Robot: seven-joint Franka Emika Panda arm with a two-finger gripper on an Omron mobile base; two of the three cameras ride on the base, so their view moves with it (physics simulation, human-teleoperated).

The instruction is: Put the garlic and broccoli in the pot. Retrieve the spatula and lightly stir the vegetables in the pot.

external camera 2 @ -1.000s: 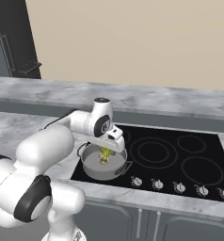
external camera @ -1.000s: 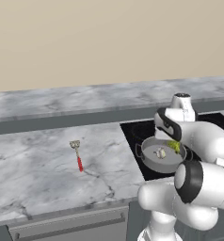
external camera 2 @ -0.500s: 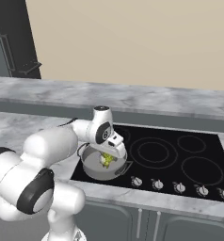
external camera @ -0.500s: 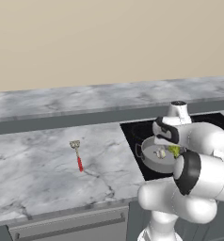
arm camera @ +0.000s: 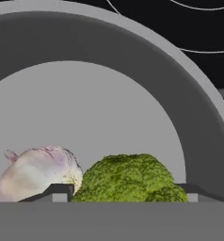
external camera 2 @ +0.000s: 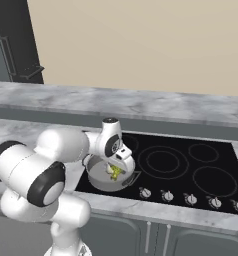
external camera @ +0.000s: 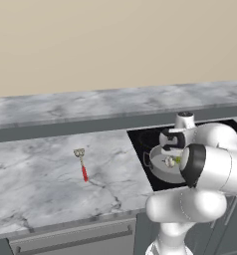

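- Lying side by side on the pot's grey floor in the hand view, the garlic point(arm camera: 38, 172) and the broccoli point(arm camera: 128, 179) appeared to touch, the garlic's pointed tip turned away from the floret.
- That view put the broccoli between the two fingertips point(arm camera: 55, 192), one tip at each side of it; whether they pressed on it or only flanked it could not be told.
- The pot point(arm camera: 132, 75) curved around both vegetables there, with burner rings on the black glass beyond its rim.
- From the left base view the pot point(external camera: 158, 167) sat on the hob's near left burner, and a pale speck and a green speck showed inside it under the gripper point(external camera: 173, 158), which reached down into it.
- The right base view showed the broccoli point(external camera 2: 115, 172) as a yellow-green patch below the gripper point(external camera 2: 117, 169); the garlic could not be made out there.
- That view alone took in the whole hob point(external camera 2: 191, 170) with its row of knobs point(external camera 2: 190, 199) along the front edge.
- The left base view alone held the spatula point(external camera: 82, 164), flat on the marble counter point(external camera: 36, 184), well apart from the pot, red handle toward the front.
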